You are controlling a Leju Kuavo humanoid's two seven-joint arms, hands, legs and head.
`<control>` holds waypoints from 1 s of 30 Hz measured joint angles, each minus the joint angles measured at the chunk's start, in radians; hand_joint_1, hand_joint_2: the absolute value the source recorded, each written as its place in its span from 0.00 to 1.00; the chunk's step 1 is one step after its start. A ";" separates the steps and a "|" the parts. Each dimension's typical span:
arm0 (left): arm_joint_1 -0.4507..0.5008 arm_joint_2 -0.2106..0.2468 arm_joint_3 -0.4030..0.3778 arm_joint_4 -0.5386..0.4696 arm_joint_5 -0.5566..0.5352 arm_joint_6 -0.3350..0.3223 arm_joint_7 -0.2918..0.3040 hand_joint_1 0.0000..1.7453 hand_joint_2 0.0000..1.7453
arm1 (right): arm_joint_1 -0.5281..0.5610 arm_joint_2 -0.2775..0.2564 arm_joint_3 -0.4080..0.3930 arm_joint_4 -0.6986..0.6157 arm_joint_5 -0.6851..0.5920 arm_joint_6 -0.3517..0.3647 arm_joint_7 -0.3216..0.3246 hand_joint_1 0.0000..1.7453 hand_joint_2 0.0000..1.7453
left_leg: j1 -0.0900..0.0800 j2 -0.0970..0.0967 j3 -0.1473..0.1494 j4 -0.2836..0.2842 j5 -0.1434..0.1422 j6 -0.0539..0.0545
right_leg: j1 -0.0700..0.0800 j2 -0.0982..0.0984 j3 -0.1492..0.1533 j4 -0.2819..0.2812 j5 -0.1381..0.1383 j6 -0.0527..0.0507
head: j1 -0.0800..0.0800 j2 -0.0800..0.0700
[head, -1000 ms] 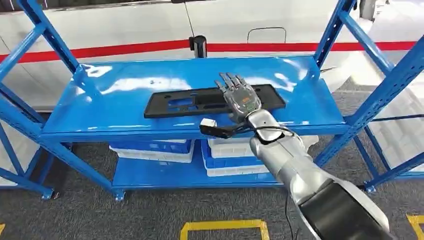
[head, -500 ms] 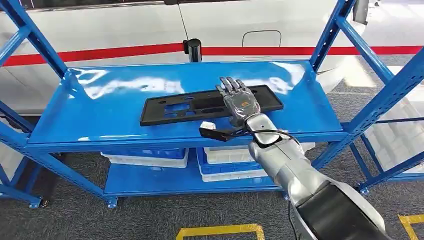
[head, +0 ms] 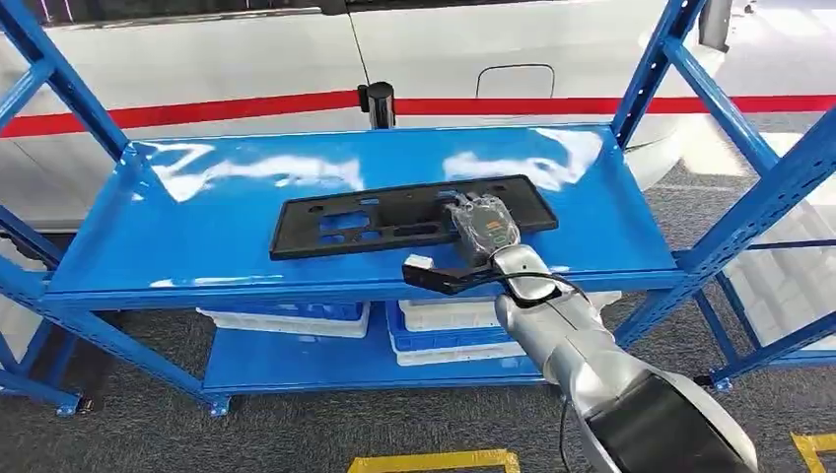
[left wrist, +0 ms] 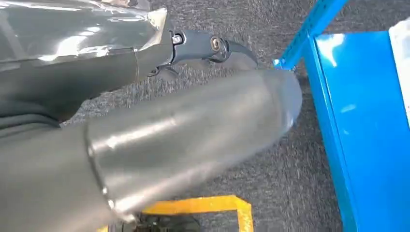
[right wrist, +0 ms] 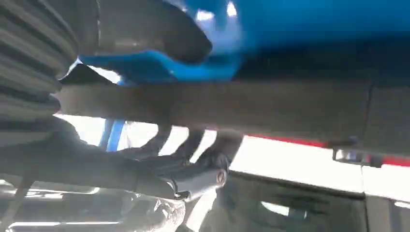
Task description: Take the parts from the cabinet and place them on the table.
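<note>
Blue racking's top shelf [head: 246, 232] is carrying the long black part [head: 375, 219], its length running crosswise, while the right hand [head: 480, 225] is curling its fingers [right wrist: 159, 145] over the near-right end, apparently gripping it.

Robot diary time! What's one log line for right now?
right hand: fingers curled over black part | part: flat on blue shelf, not lifted | white bins: lower shelf

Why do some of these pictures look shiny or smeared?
Head view: sharp, with white glare patches on the glossy blue shelf around the black plastic panel. Right wrist view: blurred and backlit, the right hand a dark shape against bright background. Left wrist view: soft, with highlights on grey metal.
</note>
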 joint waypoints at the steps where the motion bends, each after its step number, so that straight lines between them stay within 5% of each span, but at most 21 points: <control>1: -0.001 -0.001 0.000 0.000 0.000 0.000 0.000 0.00 0.00 | 0.000 0.001 -0.002 0.000 0.000 -0.003 0.000 0.88 1.00 | 0.000 0.003 -0.014 0.036 -0.028 -0.007 | -0.001 0.000 0.002 0.000 -0.002 -0.003 | -0.007 0.000; 3: -0.001 -0.002 0.000 0.000 -0.002 0.000 0.000 0.00 0.00 | 0.000 0.002 -0.005 0.000 -0.001 -0.005 -0.002 0.82 1.00 | 0.005 0.005 -0.087 0.188 -0.109 -0.019 | 0.000 -0.002 0.004 0.000 -0.004 -0.012 | -0.008 0.000; 5: 0.000 -0.003 0.000 0.000 -0.004 -0.002 0.000 0.00 0.00 | 0.001 0.002 -0.007 0.000 0.000 -0.008 -0.010 0.89 1.00 | 0.008 0.006 -0.147 0.300 -0.142 -0.025 | 0.000 -0.002 0.004 0.001 -0.005 -0.013 | -0.009 0.000; 7: 0.000 -0.003 0.000 -0.002 -0.007 -0.016 0.000 0.00 0.00 | 0.002 0.002 -0.012 0.000 -0.003 -0.021 -0.022 0.94 1.00 | 0.009 0.006 -0.124 0.243 -0.089 -0.023 | 0.000 -0.002 0.007 0.001 -0.007 -0.013 | -0.010 0.000; 8: -0.001 -0.002 0.000 -0.002 -0.007 -0.030 0.000 0.00 0.00 | 0.002 0.001 -0.018 0.000 -0.005 -0.032 -0.032 0.94 1.00 | 0.009 0.007 -0.082 0.159 -0.045 -0.019 | 0.000 -0.002 0.010 0.001 -0.009 -0.010 | -0.010 0.000; 9: -0.002 -0.002 0.000 -0.002 -0.007 -0.030 0.000 0.00 1.00 | 0.001 0.001 -0.024 -0.002 -0.011 -0.043 -0.048 0.94 1.00 | 0.009 0.008 -0.031 0.065 -0.005 -0.014 | 0.000 -0.001 0.014 0.001 -0.009 -0.010 | -0.010 0.000; 10: -0.003 -0.002 0.000 -0.002 -0.007 -0.025 0.000 0.00 1.00 | -0.003 0.001 -0.032 -0.005 -0.018 -0.051 -0.068 0.94 1.00 | 0.007 0.011 0.003 -0.001 0.005 -0.007 | 0.003 -0.001 0.014 0.001 -0.011 -0.005 | -0.009 0.000; 12: -0.005 -0.002 0.000 -0.002 -0.007 -0.010 0.000 0.00 1.00 | -0.018 0.001 -0.049 -0.015 -0.028 -0.052 -0.116 0.93 1.00 | -0.001 0.010 0.001 -0.006 0.004 0.001 | 0.010 0.002 0.011 0.002 -0.013 0.004 | -0.005 0.000; 13: -0.005 -0.003 0.000 -0.002 -0.007 -0.008 0.000 0.00 1.00 | -0.029 0.000 -0.056 -0.023 -0.034 -0.050 -0.144 0.94 1.00 | 0.000 0.010 0.001 -0.009 0.010 -0.004 | 0.022 0.002 0.010 0.007 -0.019 -0.001 | -0.004 0.000; 16: -0.005 -0.003 0.004 -0.002 -0.006 -0.003 0.000 0.00 1.00 | -0.077 -0.001 -0.079 -0.056 -0.061 -0.015 -0.234 0.94 1.00 | -0.013 0.005 -0.004 -0.007 0.013 0.004 | 0.016 0.000 0.005 0.005 -0.013 0.012 | -0.005 0.000; 20: -0.004 -0.002 0.016 -0.003 0.006 0.011 0.000 0.00 1.00 | -0.180 -0.018 -0.116 -0.170 -0.157 0.116 -0.353 0.93 1.00 | -0.022 0.001 -0.010 -0.007 0.016 0.014 | 0.009 -0.005 0.001 0.001 -0.011 0.015 | -0.004 0.000; 24: 0.002 -0.004 0.021 -0.010 0.042 0.031 0.002 0.00 1.00 | -0.244 -0.065 -0.128 -0.338 -0.248 0.217 -0.370 0.93 1.00 | -0.022 -0.001 -0.010 -0.007 0.014 0.019 | 0.009 -0.007 0.005 -0.004 -0.010 0.015 | -0.005 0.000; 30: -0.001 -0.002 0.032 -0.008 0.021 0.003 0.132 0.00 1.00 | -0.242 -0.111 -0.118 -0.472 -0.276 0.233 -0.351 0.93 1.00 | -0.023 0.000 -0.009 -0.007 0.012 0.022 | 0.009 -0.007 0.007 -0.007 -0.010 0.016 | -0.005 0.000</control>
